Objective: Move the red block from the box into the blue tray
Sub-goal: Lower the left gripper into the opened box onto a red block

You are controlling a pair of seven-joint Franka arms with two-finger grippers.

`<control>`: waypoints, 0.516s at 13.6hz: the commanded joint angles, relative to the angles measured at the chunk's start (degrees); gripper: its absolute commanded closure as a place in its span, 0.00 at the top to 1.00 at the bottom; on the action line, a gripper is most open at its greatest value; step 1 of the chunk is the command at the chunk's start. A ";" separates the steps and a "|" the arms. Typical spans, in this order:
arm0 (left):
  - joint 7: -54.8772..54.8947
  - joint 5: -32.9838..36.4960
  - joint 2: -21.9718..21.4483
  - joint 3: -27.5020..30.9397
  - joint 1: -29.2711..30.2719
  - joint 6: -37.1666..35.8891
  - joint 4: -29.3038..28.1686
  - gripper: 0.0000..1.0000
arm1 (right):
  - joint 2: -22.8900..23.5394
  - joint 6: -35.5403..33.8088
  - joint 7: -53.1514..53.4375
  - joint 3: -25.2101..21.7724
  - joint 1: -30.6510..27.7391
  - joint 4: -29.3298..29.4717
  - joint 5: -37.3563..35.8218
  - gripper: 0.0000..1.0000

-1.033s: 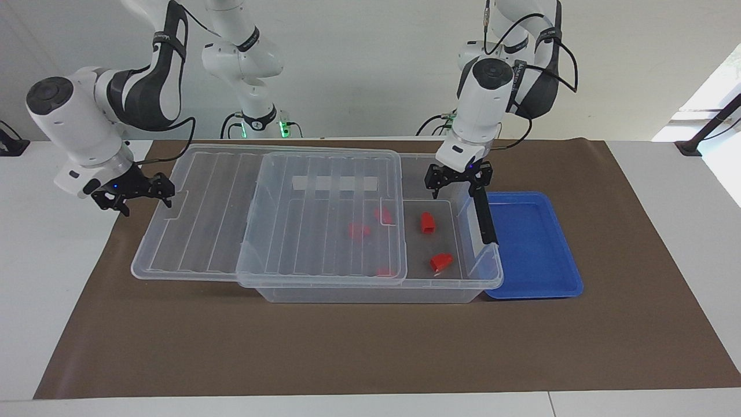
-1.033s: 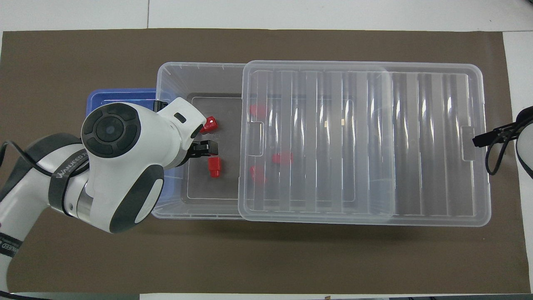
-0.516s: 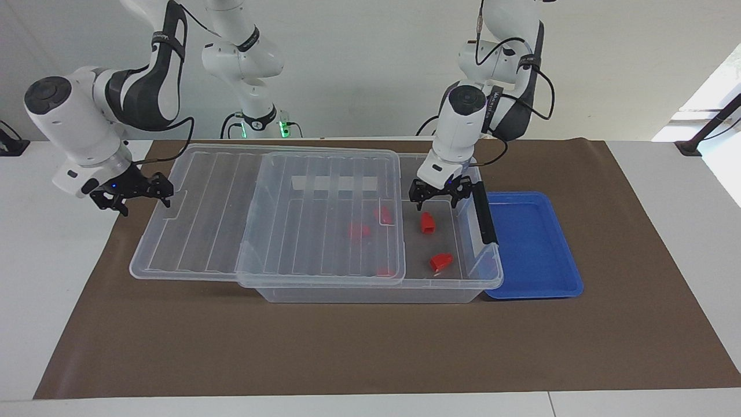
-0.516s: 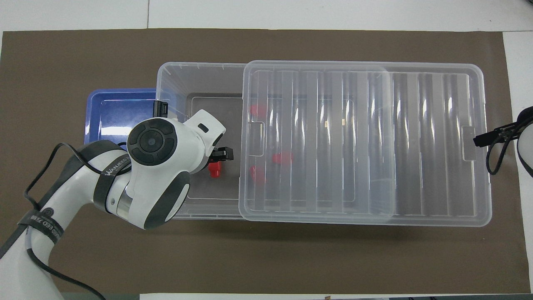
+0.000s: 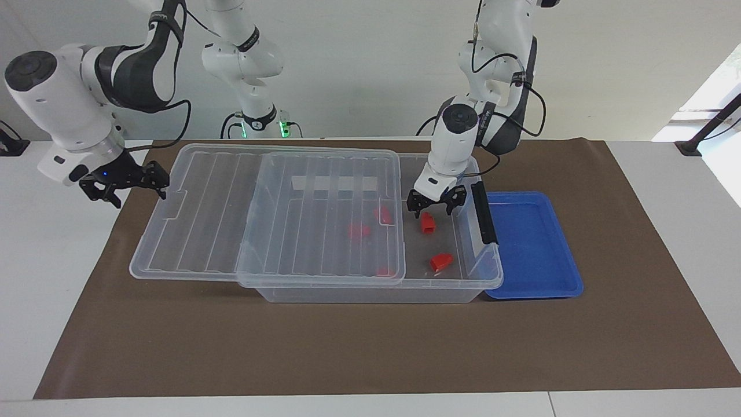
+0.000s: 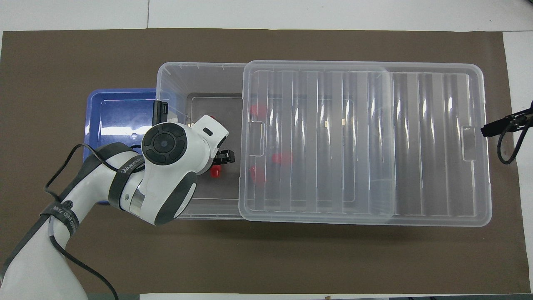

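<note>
Straddling the small red plastic block (image 5: pixel 427 223) inside the clear plastic box (image 5: pixel 469 282), the left gripper (image 5: pixel 429 209), jaws apart, should pinch its flat sides; it looks light, rigid, perhaps slippery.

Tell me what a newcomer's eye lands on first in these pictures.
First the left gripper, open, down inside the box and straddling a red block at the uncovered end. Next the clear lid, slid toward the right arm's end, with more red blocks under it. Then the empty blue tray beside the box, and the right gripper waiting open by the lid's edge.
</note>
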 commanded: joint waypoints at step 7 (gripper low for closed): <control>-3.54 0.66 2.34 0.77 -1.21 7.56 -3.58 0.77 | 1.38 -19.33 19.28 8.45 1.80 15.65 1.07 1.00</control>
